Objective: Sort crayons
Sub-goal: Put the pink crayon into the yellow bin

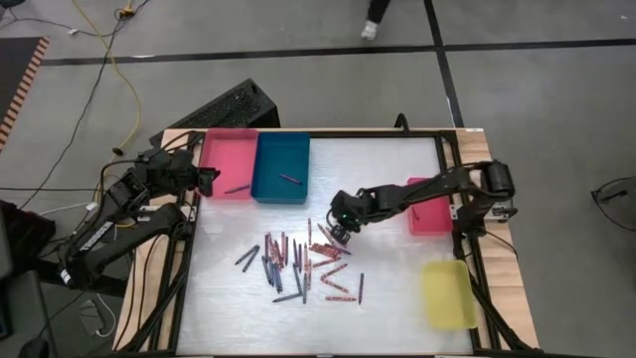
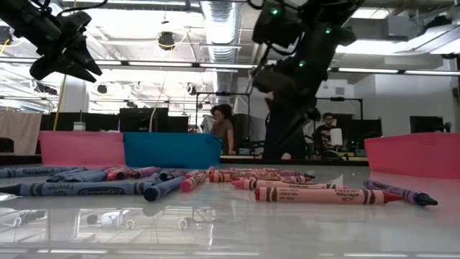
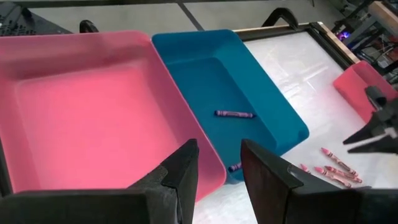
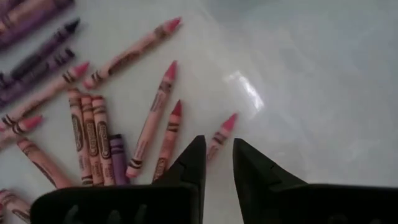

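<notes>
Several crayons (image 1: 303,264), red, pink, grey-blue and dark, lie loose in a pile on the white table top; the low view shows the crayons (image 2: 316,194) lying flat. Two dark crayons lie in the blue tray (image 1: 281,167). My right gripper (image 4: 217,158) hangs above the pile's far right edge (image 1: 343,234), pointing steeply down, open by a narrow gap with nothing in it; a pink crayon (image 4: 221,135) lies just beyond its tips. My left gripper (image 3: 219,168) waits open in the air beside the pink tray (image 1: 229,159).
A red tray (image 1: 432,209) and a yellow tray (image 1: 447,293) stand at the table's right edge. The pink and blue trays stand side by side at the far left. Bare table top lies between the pile and the trays. People show in the room behind.
</notes>
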You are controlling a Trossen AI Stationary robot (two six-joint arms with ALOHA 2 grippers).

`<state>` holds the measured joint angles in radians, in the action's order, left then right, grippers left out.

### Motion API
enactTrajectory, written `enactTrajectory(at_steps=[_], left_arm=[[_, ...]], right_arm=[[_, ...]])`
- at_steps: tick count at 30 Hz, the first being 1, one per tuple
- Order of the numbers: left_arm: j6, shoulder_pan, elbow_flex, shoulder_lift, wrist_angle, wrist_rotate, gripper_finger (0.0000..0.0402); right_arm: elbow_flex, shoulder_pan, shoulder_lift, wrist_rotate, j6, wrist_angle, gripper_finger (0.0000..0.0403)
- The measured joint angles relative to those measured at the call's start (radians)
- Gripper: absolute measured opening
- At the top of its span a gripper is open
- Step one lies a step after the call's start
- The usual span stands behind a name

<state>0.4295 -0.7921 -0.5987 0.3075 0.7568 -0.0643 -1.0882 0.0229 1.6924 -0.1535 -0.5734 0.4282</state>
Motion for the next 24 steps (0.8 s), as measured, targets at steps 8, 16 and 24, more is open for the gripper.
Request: enactTrajectory(at_steps=[8, 16, 24], left_arm=[[-0.002, 0.0, 0.0, 0.0, 0.027, -0.002, 0.011], [-0.002, 0.0, 0.0, 0.0, 0.031, -0.001, 0.011], [-0.003, 0.0, 0.0, 0.0, 0.032, 0.0, 0.011]], right_arm=[[-0.059, 0.01, 0.099, 0.0, -0.023, 0.088, 0.0131], [-0.06, 0.01, 0.113, -0.001, -0.05, 0.086, 0.0172], [-0.048, 0.01, 0.112, -0.007, -0.098, 0.133, 0.0159]])
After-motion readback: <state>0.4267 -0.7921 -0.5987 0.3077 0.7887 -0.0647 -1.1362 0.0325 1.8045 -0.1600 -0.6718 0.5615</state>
